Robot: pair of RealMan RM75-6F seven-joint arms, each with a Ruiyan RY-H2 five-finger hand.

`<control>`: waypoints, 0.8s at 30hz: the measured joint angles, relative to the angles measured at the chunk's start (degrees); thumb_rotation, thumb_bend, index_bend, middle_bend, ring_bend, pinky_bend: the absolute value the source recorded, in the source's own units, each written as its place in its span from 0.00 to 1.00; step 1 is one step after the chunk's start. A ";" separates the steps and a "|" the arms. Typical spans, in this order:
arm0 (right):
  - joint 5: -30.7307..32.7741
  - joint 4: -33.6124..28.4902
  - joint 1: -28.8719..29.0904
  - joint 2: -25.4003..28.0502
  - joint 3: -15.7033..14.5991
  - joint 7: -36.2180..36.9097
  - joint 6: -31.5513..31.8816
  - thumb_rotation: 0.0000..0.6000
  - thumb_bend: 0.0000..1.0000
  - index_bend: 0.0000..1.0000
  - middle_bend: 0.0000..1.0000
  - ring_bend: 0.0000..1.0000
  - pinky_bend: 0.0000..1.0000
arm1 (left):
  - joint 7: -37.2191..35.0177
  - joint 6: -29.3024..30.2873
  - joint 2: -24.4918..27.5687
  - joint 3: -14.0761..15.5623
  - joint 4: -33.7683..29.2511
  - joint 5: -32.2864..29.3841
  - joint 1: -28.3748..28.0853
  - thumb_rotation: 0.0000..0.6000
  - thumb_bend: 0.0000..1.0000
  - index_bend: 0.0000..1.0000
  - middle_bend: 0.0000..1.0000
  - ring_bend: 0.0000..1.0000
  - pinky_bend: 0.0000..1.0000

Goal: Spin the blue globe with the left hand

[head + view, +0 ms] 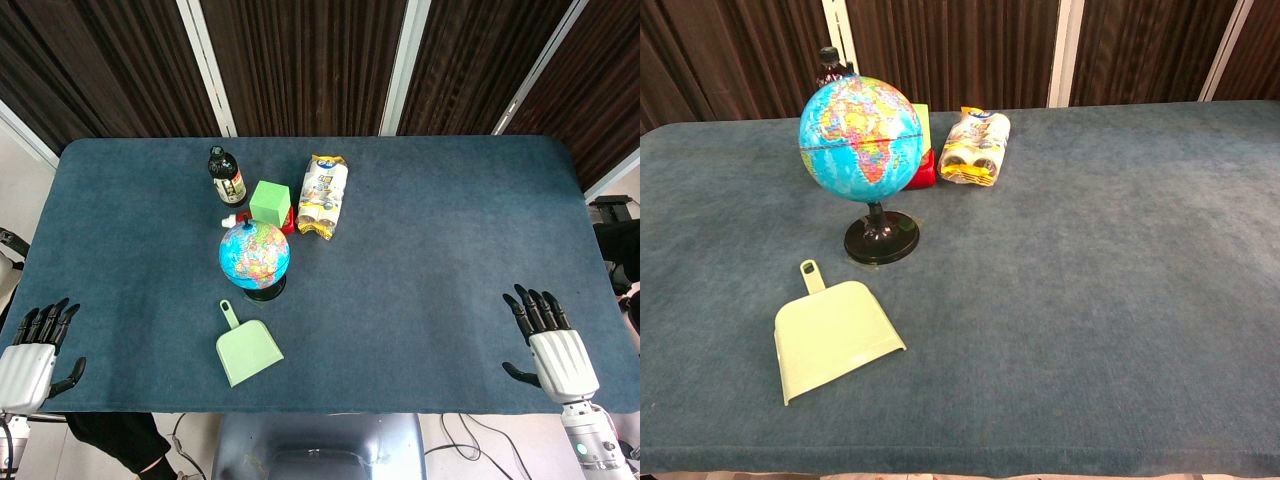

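The blue globe point(254, 253) stands upright on its black round base point(881, 241) a little left of the table's middle; in the chest view the globe point(861, 133) shows Africa. My left hand point(34, 352) hovers above the table's near left edge, fingers apart, holding nothing, far left of the globe. My right hand point(551, 340) hovers above the near right edge, fingers spread, holding nothing. The chest view shows neither hand.
A light green dustpan point(246, 350) lies just in front of the globe. Behind the globe stand a dark bottle point(226, 177), a green box point(268, 203) on something red, and a yellow-white snack packet point(323, 195). The blue table point(430, 270) ends close in front of both hands.
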 measured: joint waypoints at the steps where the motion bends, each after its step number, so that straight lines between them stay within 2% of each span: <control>1: 0.00 0.00 -0.01 0.06 -0.01 0.06 0.01 1.00 0.15 0.00 0.00 0.00 0.00 | -0.06 0.06 -0.02 0.04 0.07 0.14 0.02 1.00 0.38 0.00 0.00 0.00 0.05; 8: -0.29 -0.27 0.01 0.50 -0.18 0.63 0.01 1.00 0.16 0.00 0.00 0.00 0.00 | -2.44 -0.08 -0.86 0.07 1.11 1.94 -0.80 1.00 0.39 0.00 0.00 0.00 0.04; 14: 0.07 -0.29 -0.25 1.28 -0.09 1.96 0.38 1.00 0.15 0.00 0.00 0.00 0.00 | -17.36 1.23 -4.15 -0.16 3.83 5.96 -2.59 1.00 0.38 0.00 0.00 0.00 0.01; 18: 0.34 -0.32 -0.27 1.79 0.01 3.19 0.33 1.00 0.15 0.00 0.00 0.00 0.00 | -27.99 0.98 -9.29 -1.46 3.91 8.04 -6.07 1.00 0.38 0.00 0.00 0.00 0.00; 20: 0.61 -0.30 -0.20 2.04 0.05 3.65 0.02 1.00 0.15 0.00 0.00 0.00 0.00 | -29.62 -0.04 -10.88 -2.24 2.52 8.22 -7.72 1.00 0.38 0.00 0.00 0.00 0.00; 24: 1.19 -0.29 0.01 2.42 0.19 4.32 -0.60 1.00 0.15 0.00 0.00 0.00 0.00 | -28.25 -5.53 -11.75 -4.90 -2.61 5.95 -11.82 1.00 0.37 0.00 0.00 0.00 0.00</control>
